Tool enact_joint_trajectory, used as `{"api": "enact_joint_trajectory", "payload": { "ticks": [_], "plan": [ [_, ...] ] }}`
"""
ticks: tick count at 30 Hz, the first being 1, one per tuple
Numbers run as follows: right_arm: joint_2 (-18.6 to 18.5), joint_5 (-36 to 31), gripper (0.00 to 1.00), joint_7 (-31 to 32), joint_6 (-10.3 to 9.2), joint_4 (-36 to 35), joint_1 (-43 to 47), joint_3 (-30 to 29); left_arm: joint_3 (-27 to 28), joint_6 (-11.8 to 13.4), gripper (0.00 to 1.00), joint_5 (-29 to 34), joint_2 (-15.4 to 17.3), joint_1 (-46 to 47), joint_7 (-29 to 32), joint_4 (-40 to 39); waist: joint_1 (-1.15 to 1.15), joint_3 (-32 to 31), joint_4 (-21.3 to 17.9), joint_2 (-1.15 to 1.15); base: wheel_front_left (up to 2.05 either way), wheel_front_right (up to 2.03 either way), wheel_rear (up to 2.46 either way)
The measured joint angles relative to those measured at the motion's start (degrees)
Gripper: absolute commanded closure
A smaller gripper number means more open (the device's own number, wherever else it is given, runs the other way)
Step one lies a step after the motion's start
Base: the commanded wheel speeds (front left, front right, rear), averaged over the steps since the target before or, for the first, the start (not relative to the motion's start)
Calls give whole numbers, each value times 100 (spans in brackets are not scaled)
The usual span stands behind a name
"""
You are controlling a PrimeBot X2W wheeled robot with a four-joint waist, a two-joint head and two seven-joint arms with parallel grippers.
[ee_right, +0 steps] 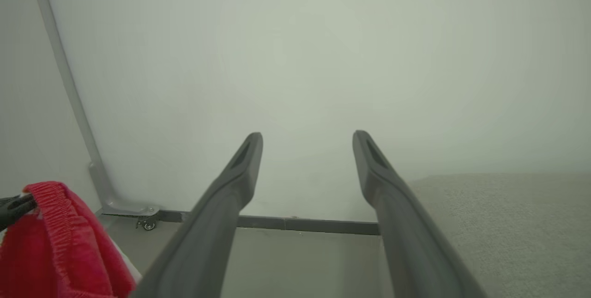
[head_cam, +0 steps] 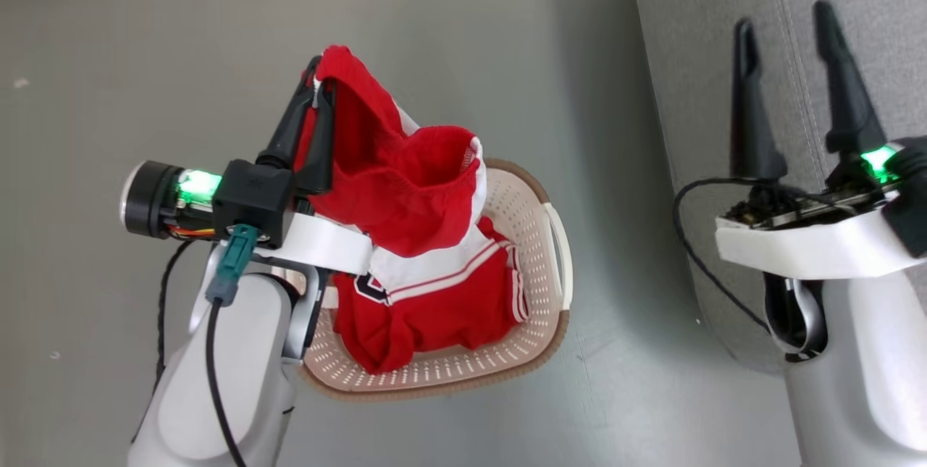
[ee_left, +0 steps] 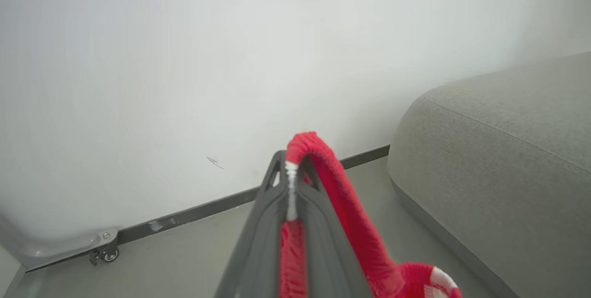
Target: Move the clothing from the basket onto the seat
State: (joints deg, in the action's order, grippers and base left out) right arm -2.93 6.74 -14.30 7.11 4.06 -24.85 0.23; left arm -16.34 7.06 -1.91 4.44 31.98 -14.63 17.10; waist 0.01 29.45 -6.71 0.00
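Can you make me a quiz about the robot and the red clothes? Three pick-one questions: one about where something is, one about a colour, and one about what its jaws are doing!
1. Where does the basket stand?
A. On the floor beside the sofa
B. On a table
C. On a shelf

2. What colour are the shorts that the robot holds up?
A. Blue
B. Green
C. Red with white trim

3. What are the left jaws doing?
A. Standing wide open
B. Shut on the shorts
C. Holding the basket's handle

Answers:
1 A: the head view shows grey floor around it, with the sofa alongside.
2 C: the cloth is bright red with a white band.
3 B: they pinch the waistband between them.
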Motion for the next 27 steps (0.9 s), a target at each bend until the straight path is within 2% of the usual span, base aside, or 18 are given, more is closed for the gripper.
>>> {"api": "enact_joint_trajectory", "payload": {
  "ticks": [12, 27],
  "plan": [
    [-100, -9, 0, 0, 1, 254, 273, 303, 22, -1, 100, -48, 36, -121, -1, -586, 0, -586, 211, 0, 0, 0, 0],
    [-463, 425, 0, 0, 1, 688, 522, 1488, -84, -131, 100, -44, 81, -263, -1, -1091, 0, -1315, 406, 0, 0, 0, 0]
  ]
}}
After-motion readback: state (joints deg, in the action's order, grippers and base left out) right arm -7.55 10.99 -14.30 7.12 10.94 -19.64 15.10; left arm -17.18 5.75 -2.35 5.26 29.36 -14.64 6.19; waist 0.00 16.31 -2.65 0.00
